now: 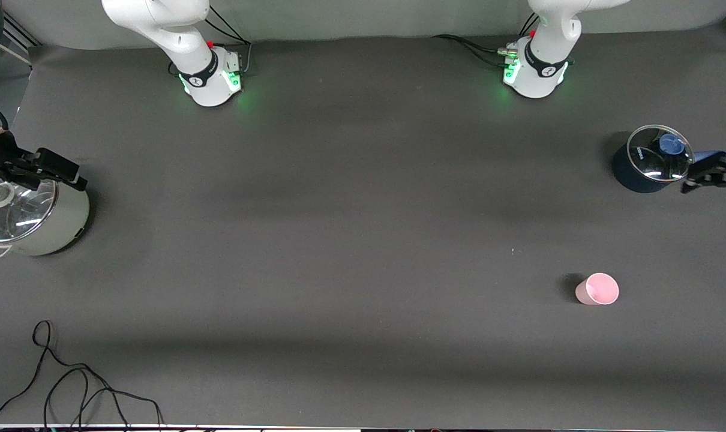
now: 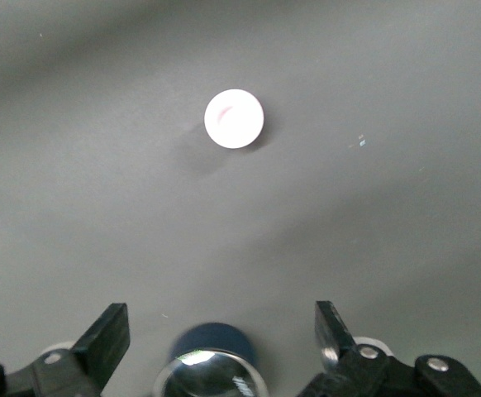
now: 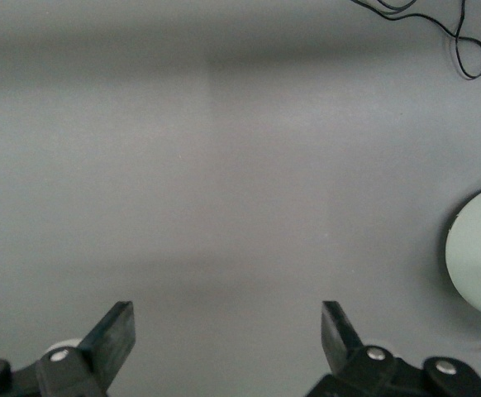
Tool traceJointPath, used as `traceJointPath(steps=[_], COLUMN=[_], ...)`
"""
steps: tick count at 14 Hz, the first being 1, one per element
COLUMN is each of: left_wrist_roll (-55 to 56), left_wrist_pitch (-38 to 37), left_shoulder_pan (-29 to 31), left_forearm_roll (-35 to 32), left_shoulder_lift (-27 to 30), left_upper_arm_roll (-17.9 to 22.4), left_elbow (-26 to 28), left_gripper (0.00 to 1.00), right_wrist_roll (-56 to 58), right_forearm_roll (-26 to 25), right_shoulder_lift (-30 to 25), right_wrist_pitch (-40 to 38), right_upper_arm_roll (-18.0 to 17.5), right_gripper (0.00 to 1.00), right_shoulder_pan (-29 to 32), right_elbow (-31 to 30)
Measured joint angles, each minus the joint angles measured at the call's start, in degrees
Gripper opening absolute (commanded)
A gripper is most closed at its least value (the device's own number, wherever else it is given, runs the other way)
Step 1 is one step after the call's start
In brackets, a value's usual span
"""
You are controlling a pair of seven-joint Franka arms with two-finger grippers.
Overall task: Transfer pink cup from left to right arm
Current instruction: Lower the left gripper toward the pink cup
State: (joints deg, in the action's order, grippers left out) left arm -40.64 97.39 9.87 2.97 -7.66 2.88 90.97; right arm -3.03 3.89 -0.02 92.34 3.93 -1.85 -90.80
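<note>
pink cup (image 1: 597, 289): upright on the table, nearer the front camera than the dark blue pot (image 1: 645, 165)
left gripper (image 1: 708, 172): open, high above the dark blue pot
right gripper (image 1: 45, 169): open, high above the table, to one side of the pale green pot (image 1: 36, 219)

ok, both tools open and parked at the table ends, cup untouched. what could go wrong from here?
1. The pink cup is small and stands upright alone; a slightly off approach by the open left tool could tip it.
2. The left tool hangs high above the dark blue pot and its glass lid; coming down could clip them.
3. The right tool hangs high above the table, to one side of the pale green pot, with the same risk.
</note>
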Motion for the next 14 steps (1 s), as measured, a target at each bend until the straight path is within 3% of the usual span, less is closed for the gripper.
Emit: traceJointPath(steps=[5, 11, 14], left_wrist_roll=[-27.82, -56.77, -68.01], left_wrist_pitch=[7.06, 9.04, 9.03], left_shoulder_pan=[12.56, 18.17, 19.92], left_forearm_roll=[16.14, 36.94, 43.84], left_shoulder_lift=[-9.95, -25.67, -31.29], left_upper_arm_roll=[0.09, 0.02, -0.09], left_elbow=[0.08, 0.01, 0.01], left_gripper=[1.00, 1.00, 1.00], right_wrist_roll=[0.00, 0.01, 0.01], right_forearm_roll=[0.00, 0.00, 0.00], right_shoulder_lift=[0.00, 0.03, 0.04], right_wrist_pitch=[-0.01, -0.02, 0.06], right_upper_arm_roll=[0.00, -0.14, -0.09], right_gripper=[1.00, 1.00, 1.00], right_shoulder_pan=[-0.01, -0.10, -0.07], right_elbow=[0.02, 0.03, 0.17])
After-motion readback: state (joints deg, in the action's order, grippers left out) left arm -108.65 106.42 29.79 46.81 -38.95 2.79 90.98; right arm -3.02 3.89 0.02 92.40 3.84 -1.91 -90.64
